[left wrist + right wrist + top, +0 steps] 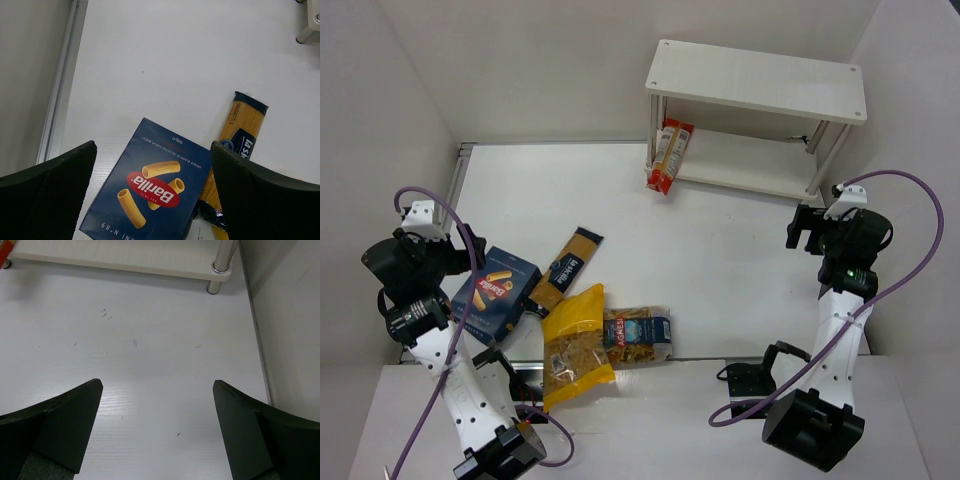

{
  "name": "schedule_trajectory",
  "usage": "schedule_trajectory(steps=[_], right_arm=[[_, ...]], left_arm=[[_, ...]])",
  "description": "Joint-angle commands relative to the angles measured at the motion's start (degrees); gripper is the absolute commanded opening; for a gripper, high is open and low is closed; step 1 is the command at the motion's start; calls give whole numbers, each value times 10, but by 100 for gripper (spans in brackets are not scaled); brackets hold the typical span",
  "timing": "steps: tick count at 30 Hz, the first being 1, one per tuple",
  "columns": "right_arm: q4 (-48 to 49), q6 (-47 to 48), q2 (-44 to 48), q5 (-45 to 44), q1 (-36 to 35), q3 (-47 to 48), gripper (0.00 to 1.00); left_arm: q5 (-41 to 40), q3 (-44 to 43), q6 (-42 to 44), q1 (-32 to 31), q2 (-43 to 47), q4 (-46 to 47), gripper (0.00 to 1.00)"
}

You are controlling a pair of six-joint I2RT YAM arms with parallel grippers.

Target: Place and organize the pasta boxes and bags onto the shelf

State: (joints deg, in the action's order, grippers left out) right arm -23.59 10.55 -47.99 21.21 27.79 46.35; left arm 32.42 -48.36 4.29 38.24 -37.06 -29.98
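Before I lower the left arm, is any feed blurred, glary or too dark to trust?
Top external: even light, sharp, only a soft shadow under the shelf. Left wrist: print on the dark blue box reads crisply; the fingers are dark and soft-edged. Right wrist: mild sheen on the table, no blur.
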Motion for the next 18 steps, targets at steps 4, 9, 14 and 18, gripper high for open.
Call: schedule_trajectory(steps=[4,9,14,18], right_arm=[[17,8,0,5,4,0,100],[17,8,0,5,4,0,100],[17,8,0,10,4,0,100],[17,13,0,16,4,-6,100]], left_arm=[[13,4,4,4,-1,14,100],[13,4,4,4,-1,14,100],[44,-19,42,-18,-49,-13,100],[4,-123,108,-142,-202,-111,100]])
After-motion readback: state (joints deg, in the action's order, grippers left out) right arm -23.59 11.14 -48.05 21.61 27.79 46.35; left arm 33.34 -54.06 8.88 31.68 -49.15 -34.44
